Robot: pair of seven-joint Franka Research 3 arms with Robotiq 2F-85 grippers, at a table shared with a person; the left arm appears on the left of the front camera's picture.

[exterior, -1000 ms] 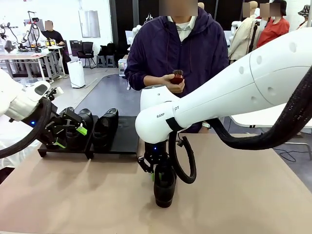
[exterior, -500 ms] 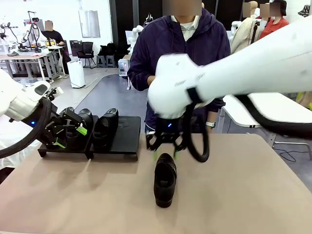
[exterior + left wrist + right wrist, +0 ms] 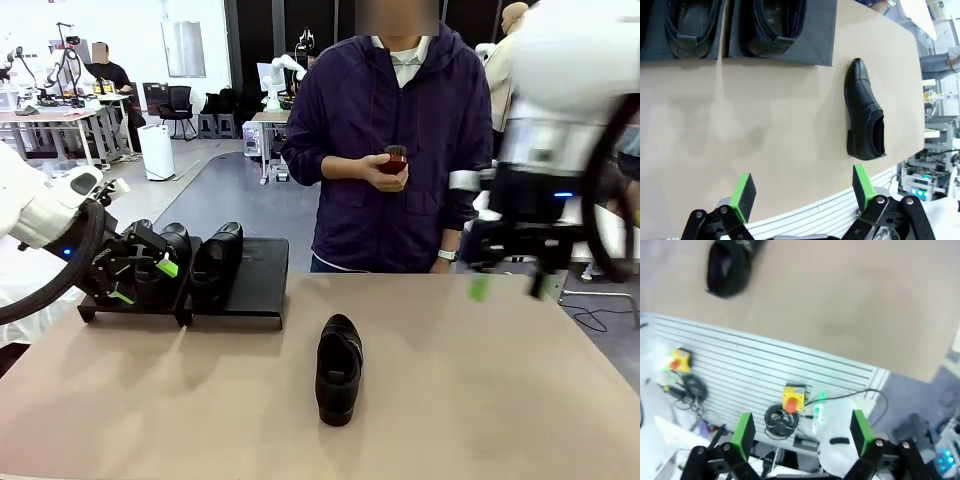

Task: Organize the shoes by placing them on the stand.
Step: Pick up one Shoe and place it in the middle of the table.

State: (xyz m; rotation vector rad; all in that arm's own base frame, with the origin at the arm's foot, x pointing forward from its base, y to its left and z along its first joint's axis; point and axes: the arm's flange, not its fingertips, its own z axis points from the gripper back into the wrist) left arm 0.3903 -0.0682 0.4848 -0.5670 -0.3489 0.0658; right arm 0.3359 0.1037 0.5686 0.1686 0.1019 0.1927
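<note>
Tan tabletop [image 3: 520, 390] spans the front view, bare surface from 3 to 9 o'clock.

Person [image 3: 395, 150] in a dark purple hooded top stands at the far edge, 12 o'clock, one hand [image 3: 372, 170] raised at chest height holding a small reddish-brown brush [image 3: 395, 158].

Right arm [image 3: 560, 90], white, blurred, sits high at 2 o'clock. Right gripper [image 3: 508, 288] hangs above the table at 3 o'clock, fingers spread apart, nothing between them; right wrist view confirms green pads [image 3: 744, 432] wide apart and bare, with table edge and a dark shoe shape at its 11 o'clock.

Left arm [image 3: 40, 215] enters at 9 o'clock. Left gripper [image 3: 142, 280] sits in front of the stand, jaws spread, holding nothing; left wrist view shows both green pads [image 3: 745, 189] well apart over bare tabletop.

Stand [image 3: 255, 275]: two low black platforms side by side at 9–10 o'clock, far-left part of the table. Right half of the right platform is bare.

Shoes on the stand [image 3: 215, 262]: black, glossy, toes pointing to the far side; exact count partly hidden by the left gripper. Left wrist view shows two of them, one per platform, at 11–12 o'clock.

Lone shoe [image 3: 338, 368]: black slip-on, flat on the tabletop at 6 o'clock, well apart from the stand and from both grippers, toe away from the camera.
</note>
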